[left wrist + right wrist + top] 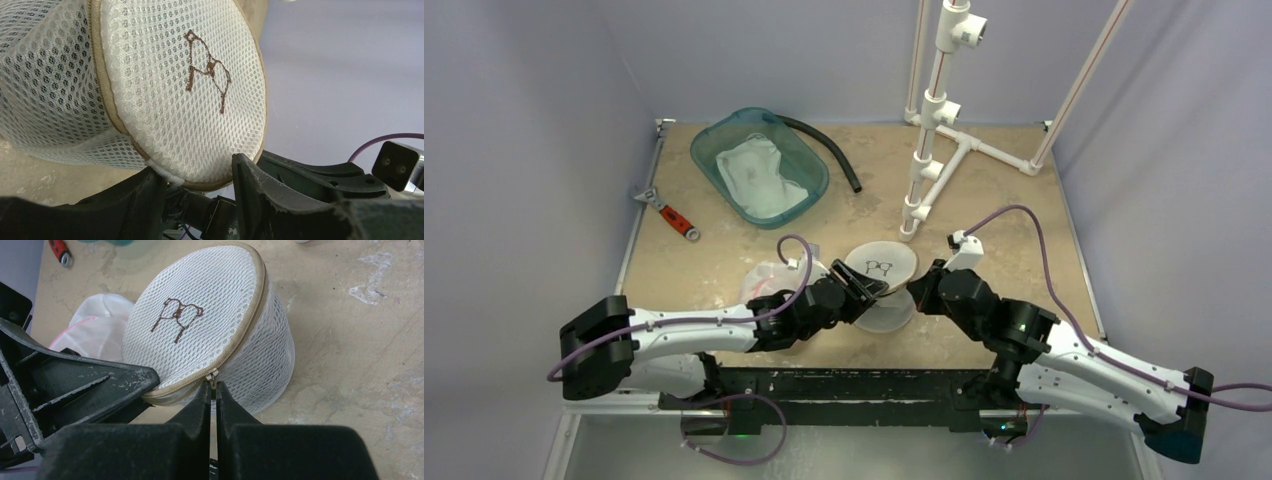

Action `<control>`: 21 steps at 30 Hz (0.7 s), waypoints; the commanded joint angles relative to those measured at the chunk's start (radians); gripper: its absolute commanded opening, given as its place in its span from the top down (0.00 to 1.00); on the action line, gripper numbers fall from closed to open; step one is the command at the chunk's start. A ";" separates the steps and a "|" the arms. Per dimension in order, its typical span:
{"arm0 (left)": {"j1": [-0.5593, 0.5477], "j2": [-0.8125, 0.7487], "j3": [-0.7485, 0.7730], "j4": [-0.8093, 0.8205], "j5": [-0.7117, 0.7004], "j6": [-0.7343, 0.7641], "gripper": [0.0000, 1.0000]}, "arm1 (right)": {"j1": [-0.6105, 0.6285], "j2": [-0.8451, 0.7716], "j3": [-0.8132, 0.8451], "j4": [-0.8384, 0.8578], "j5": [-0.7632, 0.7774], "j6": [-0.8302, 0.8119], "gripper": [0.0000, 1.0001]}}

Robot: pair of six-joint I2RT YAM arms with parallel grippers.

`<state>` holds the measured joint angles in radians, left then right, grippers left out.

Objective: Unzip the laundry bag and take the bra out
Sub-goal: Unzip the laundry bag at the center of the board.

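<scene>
The laundry bag is a round white mesh case with a tan zipper and a brown bra sketch on its lid, standing between the two arms. My left gripper is open, its jaws either side of the lid's lower rim, one finger over the lid and one under it. My right gripper is shut on the zipper pull at the bag's near side. In the top view the left gripper and right gripper meet at the bag. The bra is hidden.
A white, pink-trimmed soft thing lies just left of the bag. A teal bin with white cloth, a black hose and a red-handled wrench are at the back left. A white pipe stand rises at the back right.
</scene>
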<state>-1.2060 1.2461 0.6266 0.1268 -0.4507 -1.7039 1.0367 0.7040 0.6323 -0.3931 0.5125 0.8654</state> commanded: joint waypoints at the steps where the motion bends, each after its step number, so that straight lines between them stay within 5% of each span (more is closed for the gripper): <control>1: -0.005 0.011 0.056 0.034 -0.041 -0.013 0.54 | -0.001 -0.015 -0.003 0.034 -0.014 -0.023 1.00; 9: 0.007 -0.085 0.025 -0.029 -0.075 0.069 1.00 | -0.001 -0.040 -0.012 0.052 -0.041 -0.052 1.00; 12: 0.060 -0.164 0.004 -0.073 -0.009 0.158 1.00 | 0.000 -0.055 -0.019 0.102 -0.099 -0.106 1.00; 21: 0.325 -0.289 -0.059 -0.043 0.477 0.475 1.00 | 0.000 -0.099 -0.033 0.187 -0.107 -0.213 1.00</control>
<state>-0.9466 0.9752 0.5686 0.0803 -0.1982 -1.4322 1.0389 0.6270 0.6090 -0.2420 0.3645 0.7139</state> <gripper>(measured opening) 0.040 0.015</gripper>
